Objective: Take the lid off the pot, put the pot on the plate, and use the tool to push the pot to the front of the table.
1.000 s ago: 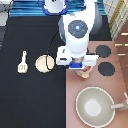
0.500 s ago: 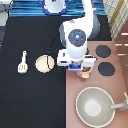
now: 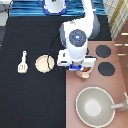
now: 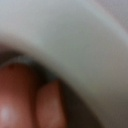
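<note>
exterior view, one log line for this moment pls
gripper: low over pot on stove | plate: bare, on table | tool: untouched beside plate

A matt black surface was shown by the table, and a smooth pinkish-brown finish by the stove panel. The gripper, glossy white plastic by its look, was held low over the pot, which was seen up close as smooth, pale, faintly shiny plastic. A matt tan face was presented by the plate, and a cream, plastic-looking one by the tool. A dull grey-beige sheen was carried by the large pan.
</note>
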Robot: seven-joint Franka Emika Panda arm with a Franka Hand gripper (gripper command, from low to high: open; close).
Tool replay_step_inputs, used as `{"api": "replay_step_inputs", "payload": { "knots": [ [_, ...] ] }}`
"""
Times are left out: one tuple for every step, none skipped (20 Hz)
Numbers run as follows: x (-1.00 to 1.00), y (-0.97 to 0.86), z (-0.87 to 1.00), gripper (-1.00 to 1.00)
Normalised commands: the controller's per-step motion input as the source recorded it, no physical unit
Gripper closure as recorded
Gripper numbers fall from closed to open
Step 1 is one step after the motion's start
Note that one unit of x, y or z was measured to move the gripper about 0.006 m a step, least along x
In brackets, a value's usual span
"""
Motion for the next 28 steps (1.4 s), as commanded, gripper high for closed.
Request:
{"api": "replay_step_inputs", "payload": {
  "knots": [
    [-0.06, 0.00, 0.00, 1.00],
    [-0.07, 0.00, 0.00, 1.00],
    [-0.05, 0.00, 0.00, 1.00],
    [-0.05, 0.00, 0.00, 1.00],
    [-0.07, 0.00, 0.00, 1.00],
    [-0.06, 0.00, 0.00, 1.00],
    [-0.06, 0.00, 0.00, 1.00],
    [-0.06, 0.00, 0.00, 1.00],
    [-0.07, 0.00, 0.00, 1.00],
    [-0.07, 0.00, 0.00, 1.00],
    [-0.09, 0.00, 0.00, 1.00],
    [-0.11, 0.00, 0.00, 1.00],
    [-0.08, 0.00, 0.20, 1.00],
    [-0.05, 0.00, 0.51, 1.00],
    [-0.07, -0.09, 1.00, 1.00],
    [-0.42, -0.24, 1.00, 1.00],
    [-0.53, -0.34, 0.98, 1.00],
    [-0.66, -0.42, 0.91, 1.00],
    [-0.67, -0.40, 0.85, 1.00],
    [-0.67, -0.39, 0.82, 1.00],
    [-0.66, -0.37, 0.77, 1.00],
    [-0.65, -0.38, 0.76, 1.00],
    [-0.65, -0.40, 0.69, 1.00],
    [-0.66, -0.39, 0.64, 1.00],
    [-0.67, -0.37, 0.59, 1.00],
    [-0.68, -0.37, 0.58, 1.00],
    [-0.67, -0.37, 0.58, 1.00],
    [-0.67, -0.37, 0.57, 1.00]
  ]
}}
